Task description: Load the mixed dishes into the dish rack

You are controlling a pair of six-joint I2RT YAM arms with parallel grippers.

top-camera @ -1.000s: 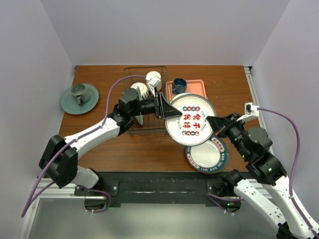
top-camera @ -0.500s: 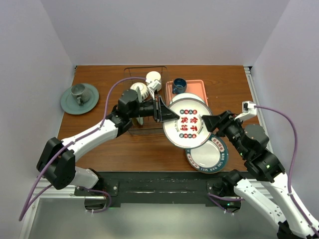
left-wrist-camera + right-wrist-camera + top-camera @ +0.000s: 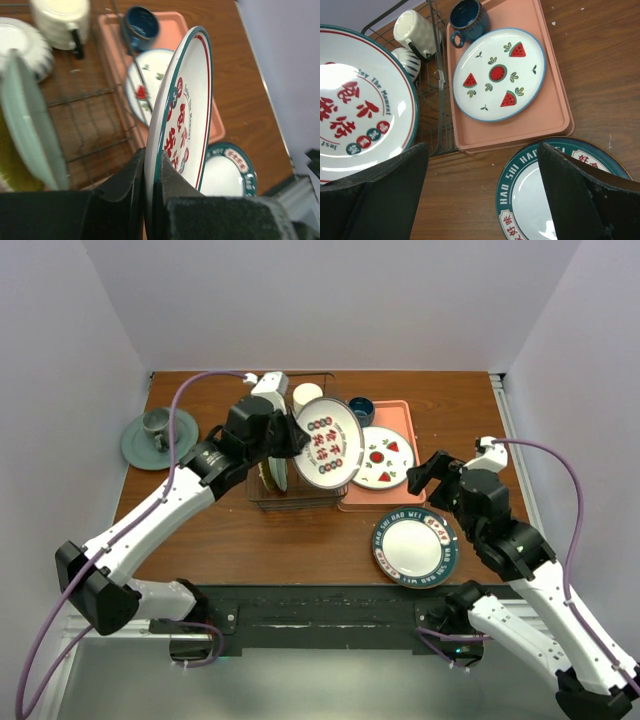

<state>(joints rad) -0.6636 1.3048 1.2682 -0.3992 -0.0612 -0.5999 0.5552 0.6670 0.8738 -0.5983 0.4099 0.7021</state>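
left claw (image 3: 288, 440): pinched tight on the bottom rim of the teal plate (image 3: 327, 442), fingers either side of the edge, you can see it really well on the left wrist cam (image 3: 151, 172)
teal plate: up in the air, tilted nearly on edge, red writing facing the right arm, sitting over the right side of the rack (image 3: 300, 503). Can't tell if it's touching the wire
right claw (image 3: 428, 472): spread wide, nothing in it, hanging over the table (image 3: 200, 530) near the front edge of the tray (image 3: 400, 416)
rack contents: mug (image 3: 307, 396) and bowl (image 3: 20, 40) at the far end, mint plate (image 3: 30, 130) standing on edge nearer the arms, yellow plate (image 3: 265, 476) right behind it
second plate (image 3: 414, 546): teal rim too, flat on the table just in front of the tray, not in the rack
tray: pink, right beside the rack, has a fruit plate (image 3: 383, 457) and a blue cup (image 3: 360, 410) on it
far left: grey cup (image 3: 157, 425) on a saucer (image 3: 160, 450), well away from everything
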